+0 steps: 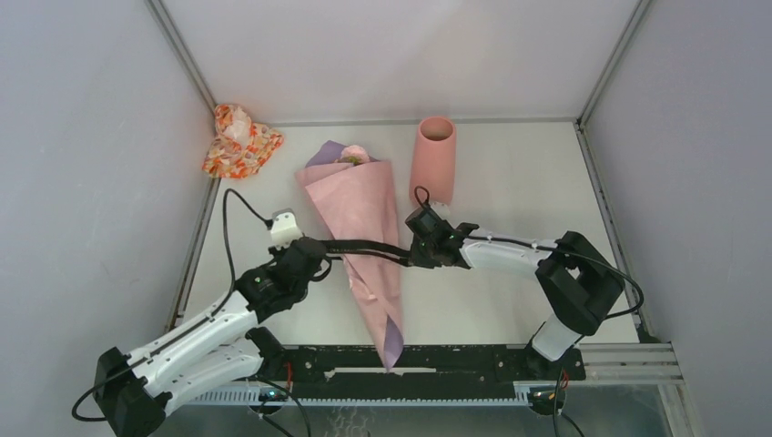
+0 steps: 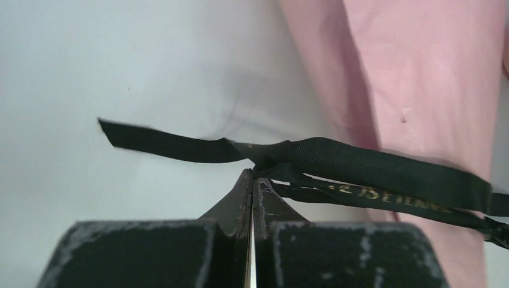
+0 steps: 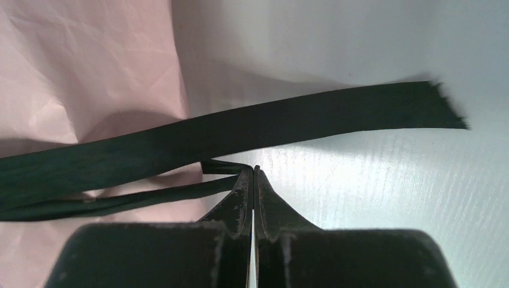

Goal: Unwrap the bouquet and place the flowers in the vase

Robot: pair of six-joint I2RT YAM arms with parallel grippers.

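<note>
We find the bouquet (image 1: 360, 232) lying wrapped, the vase (image 1: 433, 157) upright just right of its flower end. At the bouquet's left side the left gripper (image 2: 252, 179), and at its right side the right gripper (image 3: 255, 175), each clench the black ribbon (image 1: 364, 248) crossing it.

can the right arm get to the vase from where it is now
Probably yes: the vase stands just beyond the right arm, with nothing between them. But its jaws are shut on the black ribbon, so it would have to let go first.
</note>
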